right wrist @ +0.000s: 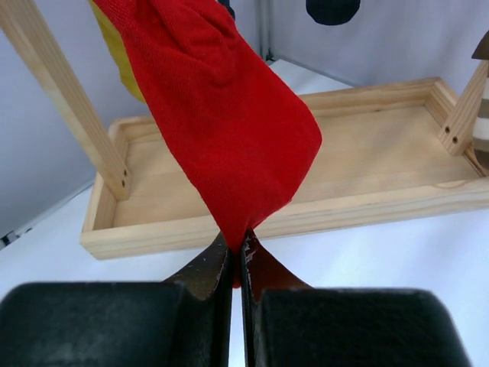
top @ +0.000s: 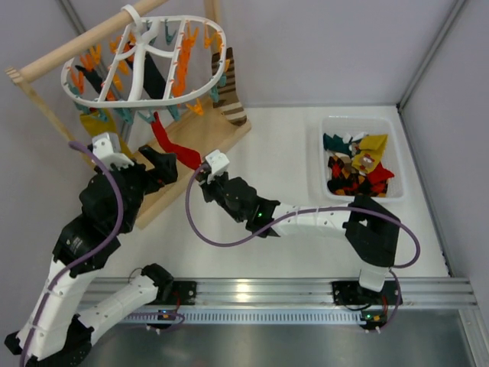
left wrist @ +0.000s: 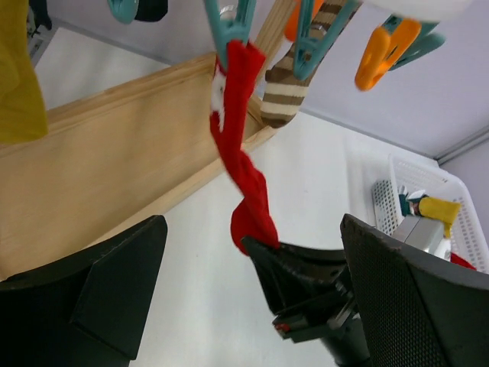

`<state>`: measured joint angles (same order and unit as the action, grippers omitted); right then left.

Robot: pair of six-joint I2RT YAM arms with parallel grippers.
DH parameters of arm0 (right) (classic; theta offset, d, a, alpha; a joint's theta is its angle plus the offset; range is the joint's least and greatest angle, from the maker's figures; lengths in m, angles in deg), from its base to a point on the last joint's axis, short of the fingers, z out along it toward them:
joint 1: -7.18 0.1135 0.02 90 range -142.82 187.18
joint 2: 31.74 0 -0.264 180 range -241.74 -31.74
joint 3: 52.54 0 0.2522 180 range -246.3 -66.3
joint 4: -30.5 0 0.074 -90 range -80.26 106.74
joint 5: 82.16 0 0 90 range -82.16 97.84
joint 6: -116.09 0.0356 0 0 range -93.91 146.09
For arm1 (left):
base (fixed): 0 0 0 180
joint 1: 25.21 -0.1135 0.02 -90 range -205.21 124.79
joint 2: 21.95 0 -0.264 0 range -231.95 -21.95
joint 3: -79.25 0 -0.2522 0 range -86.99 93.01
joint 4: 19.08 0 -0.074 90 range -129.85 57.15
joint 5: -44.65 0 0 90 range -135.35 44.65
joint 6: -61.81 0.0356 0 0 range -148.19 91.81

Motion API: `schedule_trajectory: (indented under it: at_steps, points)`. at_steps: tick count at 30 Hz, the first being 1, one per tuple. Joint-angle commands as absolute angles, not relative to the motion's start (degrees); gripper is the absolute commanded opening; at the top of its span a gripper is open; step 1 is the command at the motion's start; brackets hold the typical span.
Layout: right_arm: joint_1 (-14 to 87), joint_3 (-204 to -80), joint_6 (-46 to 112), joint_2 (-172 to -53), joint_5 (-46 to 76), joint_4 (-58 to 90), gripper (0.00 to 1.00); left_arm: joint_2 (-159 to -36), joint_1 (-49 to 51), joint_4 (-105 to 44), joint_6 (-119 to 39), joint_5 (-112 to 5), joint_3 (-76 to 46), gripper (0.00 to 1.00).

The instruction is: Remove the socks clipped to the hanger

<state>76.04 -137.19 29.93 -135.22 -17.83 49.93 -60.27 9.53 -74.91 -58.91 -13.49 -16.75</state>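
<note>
The white oval hanger hangs from a wooden rod at the back left, with orange and teal clips. A red sock hangs from a teal clip. My right gripper is shut on the sock's toe, as the right wrist view shows, and the sock is slack, with a bend in it. My left gripper is wide open beside it; in its own view the red sock and the right gripper's fingers lie between its jaws. A striped sock and a mustard sock stay clipped.
The wooden stand's tray base lies under the hanger, with an upright post at its corner. A white bin at the right holds several loose socks. Grey walls close in the back and right.
</note>
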Motion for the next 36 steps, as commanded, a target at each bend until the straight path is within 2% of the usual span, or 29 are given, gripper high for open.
schedule_trajectory:
  at_steps: [1,10,15,20,36]
  points:
    - [77.67,-136.26,29.52,-131.33,-14.22,49.17,0.00,-67.71,9.24,-77.83,-60.27,-10.73,-7.13,0.99]
    - [77.76,-128.62,36.98,-124.47,-8.52,47.32,0.00,-82.67,9.24,-82.59,-54.91,-5.09,7.92,0.99]
    - [77.93,-126.07,39.10,-121.75,-5.70,47.50,0.00,-86.63,9.24,-82.33,-55.00,-5.88,9.86,0.98]
    - [78.11,-125.72,39.62,-121.57,-4.64,47.58,0.00,-89.62,9.15,-82.24,-53.51,-3.51,13.11,0.87]
    - [79.60,-124.83,39.45,-120.07,-2.97,47.59,0.00,-95.95,3.62,-82.07,-50.96,-4.48,17.68,0.74]
